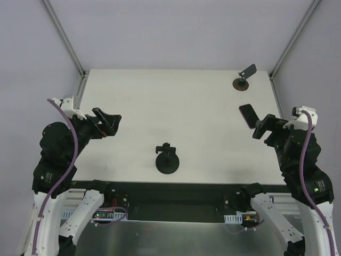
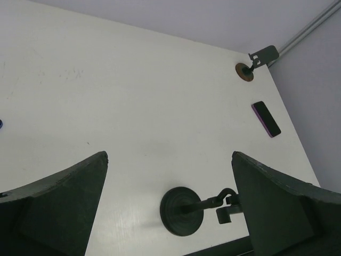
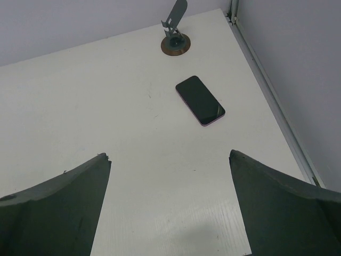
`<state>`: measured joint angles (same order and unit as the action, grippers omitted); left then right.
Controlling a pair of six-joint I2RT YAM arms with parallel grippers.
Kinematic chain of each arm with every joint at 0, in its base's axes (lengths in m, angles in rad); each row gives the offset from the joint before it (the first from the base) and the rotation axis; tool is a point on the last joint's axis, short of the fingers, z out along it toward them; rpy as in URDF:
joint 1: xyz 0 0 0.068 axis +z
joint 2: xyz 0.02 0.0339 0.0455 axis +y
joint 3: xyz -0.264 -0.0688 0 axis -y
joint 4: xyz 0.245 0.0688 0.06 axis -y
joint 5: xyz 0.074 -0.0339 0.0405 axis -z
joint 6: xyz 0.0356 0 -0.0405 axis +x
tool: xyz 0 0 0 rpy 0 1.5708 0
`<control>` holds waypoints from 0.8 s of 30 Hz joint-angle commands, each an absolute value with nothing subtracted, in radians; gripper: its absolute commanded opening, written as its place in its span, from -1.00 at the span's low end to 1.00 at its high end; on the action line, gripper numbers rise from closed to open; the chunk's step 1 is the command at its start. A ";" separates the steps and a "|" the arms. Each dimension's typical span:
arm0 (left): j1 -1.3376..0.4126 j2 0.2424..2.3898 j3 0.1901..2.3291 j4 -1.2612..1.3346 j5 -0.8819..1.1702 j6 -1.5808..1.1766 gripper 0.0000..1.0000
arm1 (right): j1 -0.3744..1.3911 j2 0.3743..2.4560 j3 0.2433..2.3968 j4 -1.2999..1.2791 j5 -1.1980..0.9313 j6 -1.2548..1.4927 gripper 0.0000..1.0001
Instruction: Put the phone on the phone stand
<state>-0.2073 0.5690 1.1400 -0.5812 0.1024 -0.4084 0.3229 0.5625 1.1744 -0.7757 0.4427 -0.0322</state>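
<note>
The all-black phone stand (image 1: 167, 159) stands upright near the table's front edge, between the two arms. It also shows in the left wrist view (image 2: 181, 210), with its clamp head to the right of its round base. The phone with the bluish edge is not in view; only a tiny blue speck sits at the left edge of the left wrist view (image 2: 0, 124). My left gripper (image 1: 110, 122) is open and empty above the table's left side (image 2: 169, 156). My right gripper (image 1: 259, 129) is open and empty at the right side (image 3: 169, 156).
A black phone with a pink rim (image 1: 247, 115) lies flat at the right, just beyond my right gripper (image 3: 200, 100) (image 2: 266, 118). A brown-based stand with a grey plate (image 1: 243, 80) stands at the far right corner (image 3: 175, 40) (image 2: 248, 69).
</note>
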 commanded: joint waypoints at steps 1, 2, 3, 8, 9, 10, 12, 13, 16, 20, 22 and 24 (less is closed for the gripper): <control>-0.199 0.621 1.173 -0.618 0.106 -0.397 0.98 | 0.319 0.580 1.198 -0.799 0.492 -0.003 0.92; -0.199 0.630 1.175 -0.623 0.136 -0.396 0.99 | 0.318 0.581 1.195 -0.801 0.494 0.023 0.92; -0.199 0.647 1.177 -0.630 0.152 -0.396 0.98 | 0.319 0.584 1.193 -0.801 0.492 0.023 0.92; -0.199 0.690 1.170 -0.644 0.245 -0.394 0.97 | 0.318 0.580 1.181 -0.795 0.465 0.043 0.92; -0.199 0.701 1.170 -0.644 0.273 -0.394 0.97 | 0.319 0.578 1.175 -0.796 0.465 0.041 0.92; -0.199 0.707 1.170 -0.647 0.282 -0.394 0.97 | 0.318 0.578 1.175 -0.799 0.463 0.044 0.92; -0.199 0.721 1.169 -0.650 0.304 -0.393 0.97 | 0.318 0.578 1.174 -0.807 0.463 0.046 0.92; -0.199 0.724 1.169 -0.655 0.307 -0.394 0.97 | 0.318 0.577 1.173 -0.808 0.463 0.045 0.92; -0.199 0.735 1.170 -0.658 0.317 -0.393 0.98 | 0.318 0.575 1.177 -0.810 0.463 0.041 0.92; -0.199 0.739 1.173 -0.663 0.321 -0.390 0.98 | 0.318 0.578 1.183 -0.813 0.454 0.038 0.92; -0.199 0.739 1.173 -0.663 0.321 -0.388 0.98 | 0.319 0.580 1.184 -0.813 0.448 0.038 0.92; -0.199 0.738 1.175 -0.664 0.322 -0.387 0.99 | 0.318 0.584 1.183 -0.815 0.446 0.038 0.92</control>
